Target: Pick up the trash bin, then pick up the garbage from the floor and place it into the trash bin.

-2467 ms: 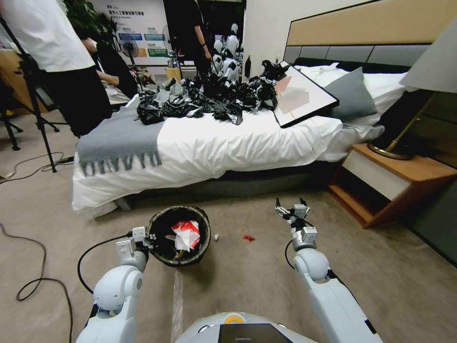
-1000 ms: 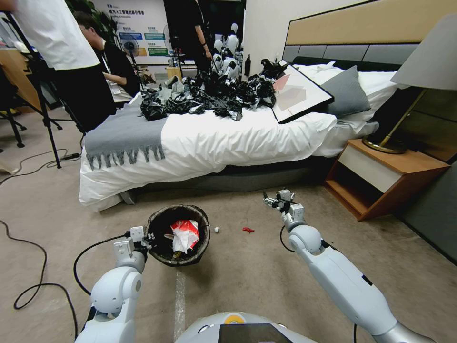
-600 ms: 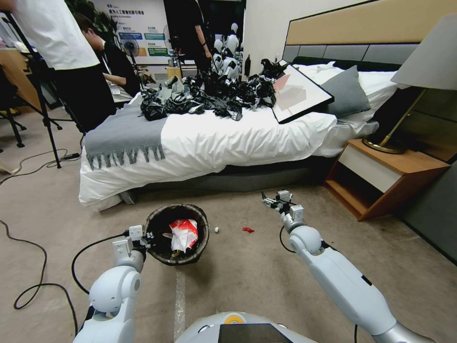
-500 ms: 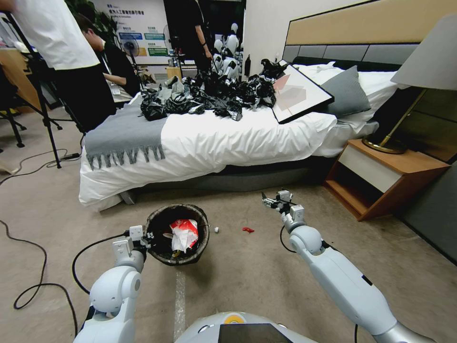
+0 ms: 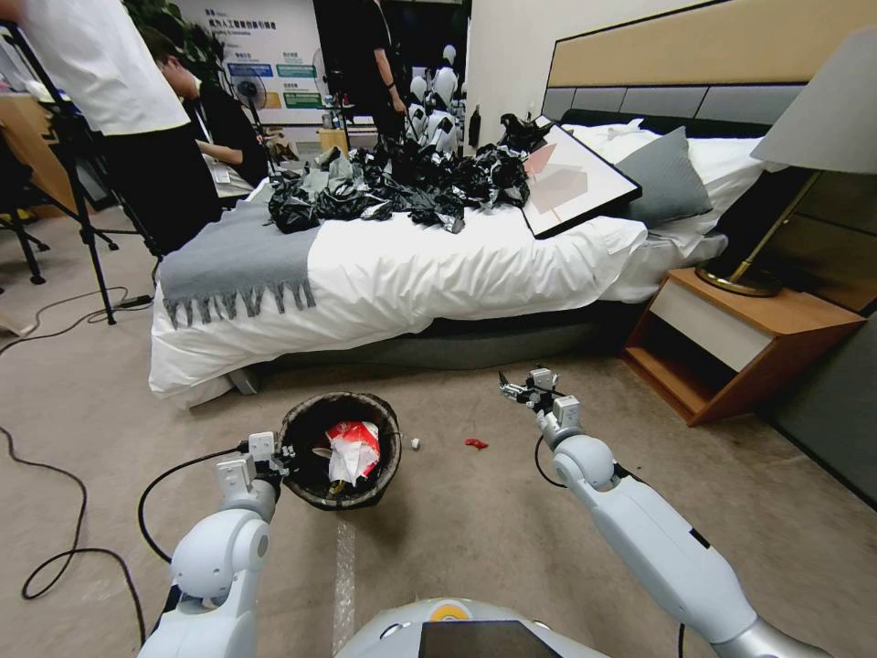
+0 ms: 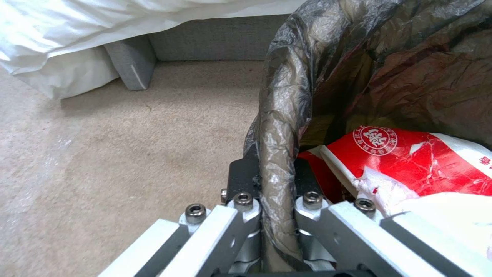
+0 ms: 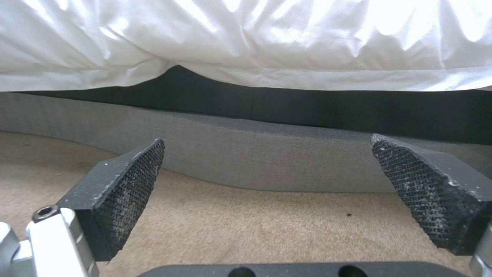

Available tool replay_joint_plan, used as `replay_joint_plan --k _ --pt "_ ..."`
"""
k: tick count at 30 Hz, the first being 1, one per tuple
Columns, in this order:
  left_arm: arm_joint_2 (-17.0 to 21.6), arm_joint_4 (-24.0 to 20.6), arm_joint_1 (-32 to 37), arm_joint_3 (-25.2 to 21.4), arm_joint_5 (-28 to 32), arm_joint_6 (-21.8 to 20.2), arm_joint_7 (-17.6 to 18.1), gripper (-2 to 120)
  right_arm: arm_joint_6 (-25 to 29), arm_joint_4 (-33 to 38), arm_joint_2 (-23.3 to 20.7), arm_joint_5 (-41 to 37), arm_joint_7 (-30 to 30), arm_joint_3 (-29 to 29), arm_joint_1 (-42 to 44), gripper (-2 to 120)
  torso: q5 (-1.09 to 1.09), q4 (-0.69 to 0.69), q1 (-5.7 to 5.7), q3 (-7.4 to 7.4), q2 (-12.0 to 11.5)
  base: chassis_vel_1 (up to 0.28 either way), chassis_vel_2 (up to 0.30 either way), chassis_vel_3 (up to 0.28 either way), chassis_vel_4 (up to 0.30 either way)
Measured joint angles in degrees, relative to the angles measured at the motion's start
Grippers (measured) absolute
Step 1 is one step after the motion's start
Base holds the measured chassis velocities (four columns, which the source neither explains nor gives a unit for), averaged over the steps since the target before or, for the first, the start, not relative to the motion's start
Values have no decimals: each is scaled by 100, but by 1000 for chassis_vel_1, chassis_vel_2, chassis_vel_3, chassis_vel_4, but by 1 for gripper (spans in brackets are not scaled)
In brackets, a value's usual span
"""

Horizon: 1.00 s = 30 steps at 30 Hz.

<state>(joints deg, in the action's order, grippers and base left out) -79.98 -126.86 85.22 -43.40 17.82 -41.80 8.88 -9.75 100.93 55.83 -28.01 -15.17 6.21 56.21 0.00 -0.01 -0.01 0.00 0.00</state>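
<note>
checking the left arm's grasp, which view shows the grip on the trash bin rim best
The left wrist view: the left gripper is shut on the bag-covered rim of the trash bin, seen close up. The head view shows the whole bin, the grip small. The right wrist view faces the bed base.

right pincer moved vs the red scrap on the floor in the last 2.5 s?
Yes. The right pincer, open, has shifted toward the robot's left, closing on the line of the red scrap, and still hangs above the carpet beyond it.

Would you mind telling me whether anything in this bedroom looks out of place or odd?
Yes: a heap of black plastic and a framed picture lie on the bed, and a small red scrap and a white bit lie on the carpet beside the trash bin.
</note>
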Motion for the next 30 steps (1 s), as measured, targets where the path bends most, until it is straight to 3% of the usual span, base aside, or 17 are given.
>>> replay_joint_plan --k 24,30 --pt "-17 70 -20 -21 -10 16 -8 0 -3 -89 48 327 22 -102 20 100 0 0 1 0 0 -78 76 77 -70" --pt "-39 78 -8 -17 -36 23 -8 0 -527 -292 -76 34 -306 -662 -373 100 0 0 1 -1 0 0 0 0 0"
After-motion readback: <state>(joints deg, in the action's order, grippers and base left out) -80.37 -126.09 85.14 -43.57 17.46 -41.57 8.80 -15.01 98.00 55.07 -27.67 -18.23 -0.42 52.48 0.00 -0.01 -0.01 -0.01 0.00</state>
